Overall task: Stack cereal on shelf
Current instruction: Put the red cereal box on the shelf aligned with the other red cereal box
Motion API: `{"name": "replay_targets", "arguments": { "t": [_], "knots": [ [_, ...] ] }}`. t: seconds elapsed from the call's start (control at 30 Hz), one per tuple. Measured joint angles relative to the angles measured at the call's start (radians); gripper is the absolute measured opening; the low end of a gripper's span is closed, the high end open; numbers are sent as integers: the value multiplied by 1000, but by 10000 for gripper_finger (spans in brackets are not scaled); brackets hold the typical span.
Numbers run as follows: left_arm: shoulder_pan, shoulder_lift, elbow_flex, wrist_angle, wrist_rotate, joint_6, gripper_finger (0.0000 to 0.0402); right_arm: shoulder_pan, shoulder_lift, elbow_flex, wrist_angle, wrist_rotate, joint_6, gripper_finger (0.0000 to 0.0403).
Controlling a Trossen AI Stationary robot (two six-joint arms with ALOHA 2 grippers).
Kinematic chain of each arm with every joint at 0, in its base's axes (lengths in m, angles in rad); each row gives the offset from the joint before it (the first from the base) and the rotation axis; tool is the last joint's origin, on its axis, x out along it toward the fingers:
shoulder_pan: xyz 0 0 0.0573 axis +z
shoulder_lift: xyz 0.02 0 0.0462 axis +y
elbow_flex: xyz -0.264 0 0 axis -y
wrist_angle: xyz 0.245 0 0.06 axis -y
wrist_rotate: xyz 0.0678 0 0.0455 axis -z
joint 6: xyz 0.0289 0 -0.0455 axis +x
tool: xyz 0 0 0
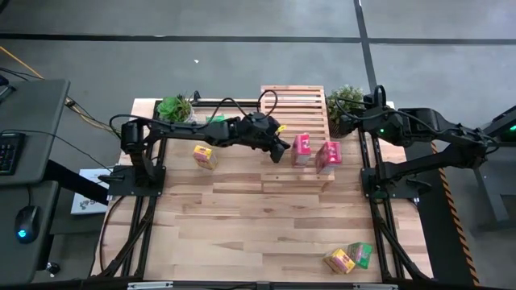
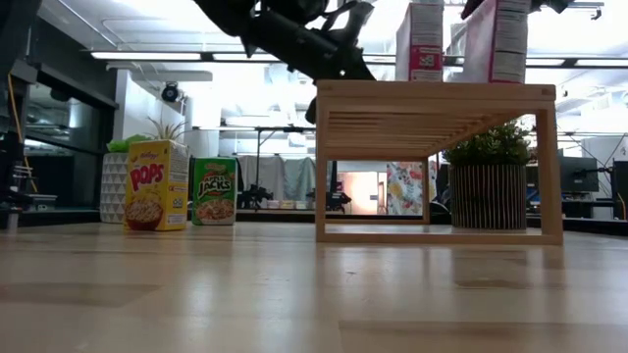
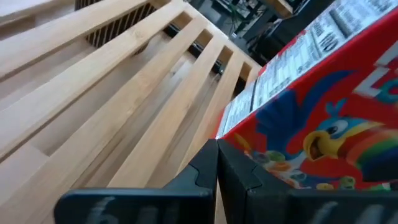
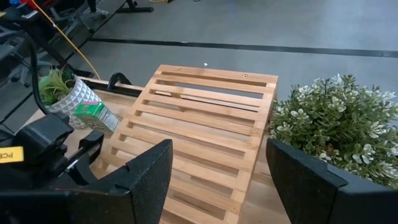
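1. Nearest, at about five o'clock on the counter [image 1: 242, 234] in the high view: one yellow box [image 1: 339, 260] and one green box [image 1: 360, 254], lying just beside each other, well apart from the rack and both arms.
2. Middle, at nine o'clock from the rack: a second yellow box [image 1: 205, 155], standing on the counter; in the low view it stands near a second green box [image 2: 214, 191] that sits farther back.
3. Centre: the shelf [image 1: 282, 173], a slatted light-wood rack. Two red boxes stand upright on its top, one [image 1: 301, 149] toward nine o'clock, the other [image 1: 328, 156] just beside it toward three o'clock.
4. Left hand [image 1: 278, 147]: fingers pressed together with nothing between them, hovering over the slats right next to the nearer red box; whether it touches the carton cannot be told.
5. Right hand [image 4: 217, 180]: at about one o'clock past the rack, near a potted plant [image 1: 347, 101], fingers partly open and holding nothing, waiting.
6. Judged step: two of six are stacked, four remain. To do it well, lift the left hand clear upward before swinging away, so that it does not knock over the tall red cartons, then spread the fingers above the yellow box at nine o'clock and grip its narrow sides.
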Motion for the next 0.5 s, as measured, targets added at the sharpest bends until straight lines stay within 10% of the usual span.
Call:
{"name": "replay_targets", "arguments": {
  "t": [0.5],
  "knots": [
    [2,-10,2,-15,1,2,0,0,0,0,-3,-2,0,252]
  ]
}}
